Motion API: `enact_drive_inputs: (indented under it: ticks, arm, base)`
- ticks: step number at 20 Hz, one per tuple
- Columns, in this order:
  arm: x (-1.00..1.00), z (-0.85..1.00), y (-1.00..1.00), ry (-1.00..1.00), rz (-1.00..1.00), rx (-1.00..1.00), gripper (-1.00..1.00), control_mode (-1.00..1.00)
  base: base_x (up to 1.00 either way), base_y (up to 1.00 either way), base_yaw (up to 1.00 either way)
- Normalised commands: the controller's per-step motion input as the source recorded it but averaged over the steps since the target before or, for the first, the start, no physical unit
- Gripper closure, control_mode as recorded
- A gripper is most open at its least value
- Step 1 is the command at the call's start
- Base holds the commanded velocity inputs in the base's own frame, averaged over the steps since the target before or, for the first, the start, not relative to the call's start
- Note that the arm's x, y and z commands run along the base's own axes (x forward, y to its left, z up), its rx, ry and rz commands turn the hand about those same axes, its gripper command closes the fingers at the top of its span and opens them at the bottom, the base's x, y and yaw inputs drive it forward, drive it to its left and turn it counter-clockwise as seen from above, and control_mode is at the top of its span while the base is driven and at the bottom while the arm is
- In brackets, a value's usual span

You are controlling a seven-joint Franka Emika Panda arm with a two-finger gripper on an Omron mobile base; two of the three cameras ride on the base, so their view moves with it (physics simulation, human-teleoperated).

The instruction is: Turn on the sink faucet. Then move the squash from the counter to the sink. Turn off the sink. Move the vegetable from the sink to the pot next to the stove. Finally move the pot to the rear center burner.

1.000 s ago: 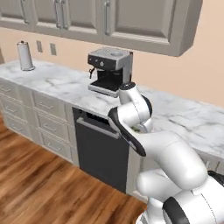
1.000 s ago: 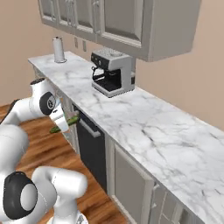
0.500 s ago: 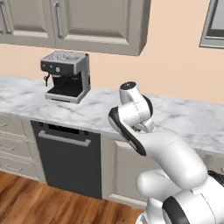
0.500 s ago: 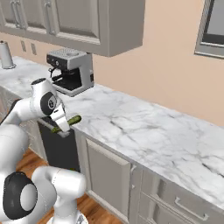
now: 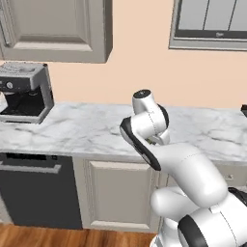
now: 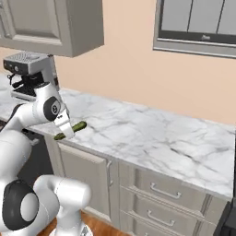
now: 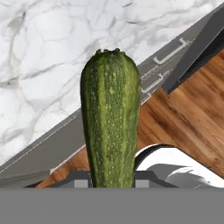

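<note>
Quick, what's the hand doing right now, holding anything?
Hand: closed on the slim dark green squash, carried over the edge of the white marble counter.

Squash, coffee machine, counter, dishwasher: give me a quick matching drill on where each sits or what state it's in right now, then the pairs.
Things:
1. squash
2. coffee machine
3. counter
4. dishwasher

Places or states:
A. dark front panel set under the slab, below the coffee machine
B. clamped in the gripper, carried over the counter's front edge
C. white marble with grey veins, running along the peach wall
D. standing on the slab beneath a wall cabinet

Pairs: 1-B, 2-D, 3-C, 4-A
</note>
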Motion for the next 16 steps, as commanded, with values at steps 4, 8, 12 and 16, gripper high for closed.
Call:
enact_drive_inputs:
  ticks: [4,8,12,16]
  arm:
    - [0.00,0.00,0.00,0.00,0.00,0.00,1.00,1.00]
    - [0.00,0.00,0.00,0.00,0.00,0.00,1.00,1.00]
    - [0.00,0.00,0.00,0.00,0.00,0.00,1.00,1.00]
    - [0.00,0.00,0.00,0.00,0.00,0.00,1.00,1.00]
  base:
    - [0.00,-0.73,-0.33]
    - [0.00,-0.72,-0.31]
    - [0.00,-0.73,-0.28]
    - [0.00,-0.72,-0.26]
